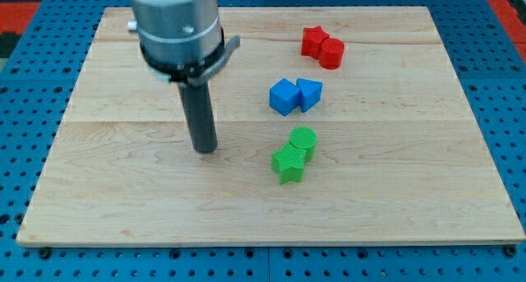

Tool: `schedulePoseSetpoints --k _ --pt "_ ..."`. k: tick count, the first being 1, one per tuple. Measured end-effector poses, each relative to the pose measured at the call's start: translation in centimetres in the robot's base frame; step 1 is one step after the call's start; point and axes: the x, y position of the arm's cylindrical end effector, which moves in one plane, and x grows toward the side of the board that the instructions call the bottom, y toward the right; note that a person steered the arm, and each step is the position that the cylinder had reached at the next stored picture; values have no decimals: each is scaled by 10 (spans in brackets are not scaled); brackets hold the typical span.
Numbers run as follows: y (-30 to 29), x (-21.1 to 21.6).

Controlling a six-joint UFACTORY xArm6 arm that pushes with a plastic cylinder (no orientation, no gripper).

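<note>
My tip (205,149) rests on the wooden board (123,191), left of centre, touching no block. Nearest to it are the green star (288,164) and the green cylinder (303,140), which touch each other a short way to the tip's right. Above them, toward the view's top, a blue cube (283,97) sits against a blue triangular block (310,93). Near the top right a red star (313,40) touches a red cylinder (331,53).
The arm's grey body (177,23) hangs over the board's upper left part. Around the board lies a blue perforated table surface (509,109).
</note>
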Motion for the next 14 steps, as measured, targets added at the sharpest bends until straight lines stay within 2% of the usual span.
schedulePoseSetpoints --k 1,2,3,4,5,6,8,9,10,11,12,14 --pt "2 39" --pt "46 41" --pt "105 37" --pt "109 14" --pt "140 8" --pt "177 -17" --pt "198 -53" --pt "194 -85" --pt "186 -92" --pt "143 -81" --pt "126 -83" --pt "155 -91"
